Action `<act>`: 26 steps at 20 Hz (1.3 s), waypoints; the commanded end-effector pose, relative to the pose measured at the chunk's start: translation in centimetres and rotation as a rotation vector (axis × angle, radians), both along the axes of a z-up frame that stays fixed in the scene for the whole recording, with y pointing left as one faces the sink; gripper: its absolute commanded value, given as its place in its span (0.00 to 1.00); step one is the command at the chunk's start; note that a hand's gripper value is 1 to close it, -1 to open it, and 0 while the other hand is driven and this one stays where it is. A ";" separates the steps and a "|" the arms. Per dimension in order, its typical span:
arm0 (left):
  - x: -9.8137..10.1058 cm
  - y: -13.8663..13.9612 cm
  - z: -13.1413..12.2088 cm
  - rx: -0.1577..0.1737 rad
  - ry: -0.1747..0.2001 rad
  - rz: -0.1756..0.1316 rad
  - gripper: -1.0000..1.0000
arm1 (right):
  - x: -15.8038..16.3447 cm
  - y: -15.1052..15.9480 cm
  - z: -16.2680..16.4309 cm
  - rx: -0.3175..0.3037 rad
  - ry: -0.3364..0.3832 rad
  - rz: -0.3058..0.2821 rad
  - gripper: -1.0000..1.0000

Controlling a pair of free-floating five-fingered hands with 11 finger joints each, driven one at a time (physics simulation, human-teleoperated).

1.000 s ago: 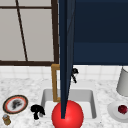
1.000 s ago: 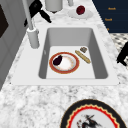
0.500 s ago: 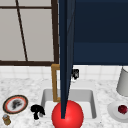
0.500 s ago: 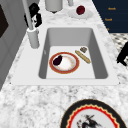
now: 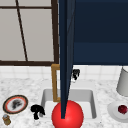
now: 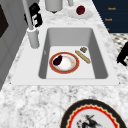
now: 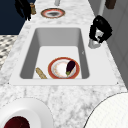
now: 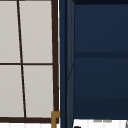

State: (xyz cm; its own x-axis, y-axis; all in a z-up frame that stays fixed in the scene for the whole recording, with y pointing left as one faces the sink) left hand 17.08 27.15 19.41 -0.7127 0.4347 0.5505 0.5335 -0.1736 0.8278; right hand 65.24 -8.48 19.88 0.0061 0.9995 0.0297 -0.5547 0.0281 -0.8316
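Observation:
At the back of the sink (image 7: 85, 50), my right hand (image 7: 100, 28) arches over the grey faucet (image 7: 94, 43) with its fingers curled round it; the same hand appears in the front view (image 5: 75, 74) and the left side view (image 6: 35, 15). My left hand (image 5: 37, 111) hangs in the air over the counter's front edge, left of the basin, fingers relaxed and holding nothing; the side views also catch the left hand (image 7: 23, 8) (image 6: 123, 55). In the basin lie a red-rimmed plate (image 7: 56, 68) bearing an eggplant (image 7: 70, 67), a breadstick (image 6: 82, 56) and a small brown lump (image 6: 83, 49).
An open dark blue cabinet door (image 5: 66, 57) and a red ball (image 5: 67, 115) block the front view's middle. A patterned plate (image 5: 15, 104) and a small jar (image 5: 6, 119) sit on the left counter. A white plate (image 5: 113, 112) with a red fruit (image 5: 122, 109) and a grey canister (image 5: 123, 82) stand at the right.

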 end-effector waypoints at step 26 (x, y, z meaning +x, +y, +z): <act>0.0 0.0 0.0 0.000 0.000 0.000 0.50 | -0.7 -2.4 -3.3 0.180 -0.051 -0.039 1.00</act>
